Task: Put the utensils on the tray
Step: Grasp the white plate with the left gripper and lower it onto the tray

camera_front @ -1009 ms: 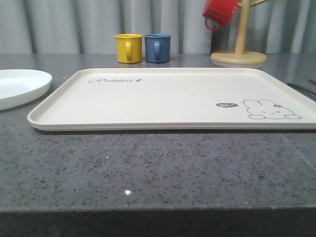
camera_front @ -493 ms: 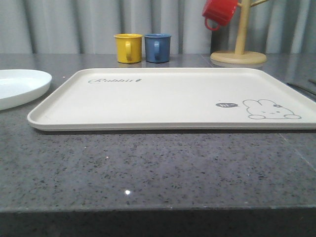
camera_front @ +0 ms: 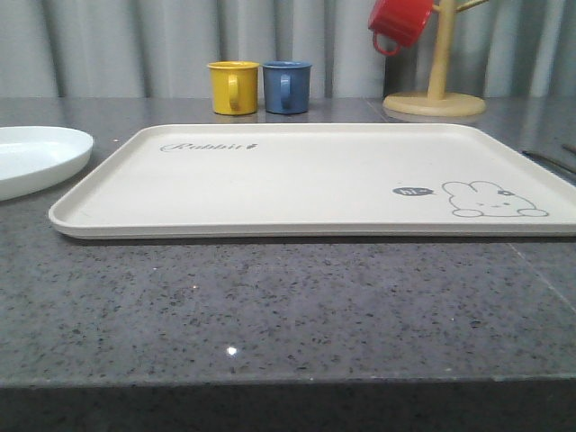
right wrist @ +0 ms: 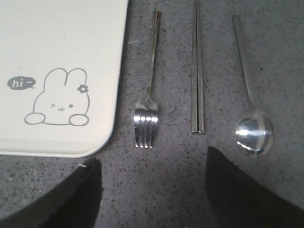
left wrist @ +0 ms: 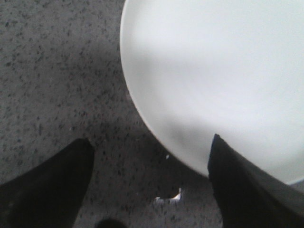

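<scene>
The cream tray [camera_front: 315, 175] with its bunny drawing lies mid-table; its corner [right wrist: 57, 57] shows in the right wrist view. Beside that corner on the counter lie a steel fork [right wrist: 147, 102], a chopstick pair [right wrist: 197, 71] and a round-bowled spoon [right wrist: 251, 126], all parallel. My right gripper [right wrist: 152, 164] hangs open above the counter just short of the fork's tines, holding nothing. The white plate [camera_front: 31, 157] sits left of the tray. My left gripper [left wrist: 149, 145] is open over the plate's rim [left wrist: 142, 111], one finger above the plate, the other above bare counter.
A yellow mug [camera_front: 234, 87] and a blue mug [camera_front: 287, 86] stand behind the tray. A red mug [camera_front: 399, 22] hangs on a wooden mug tree [camera_front: 436, 90] at the back right. The dark speckled counter [camera_front: 288, 306] stretches in front of the tray.
The plate and tray sit very slightly further left in the front view than a second ago; nothing else differs.
</scene>
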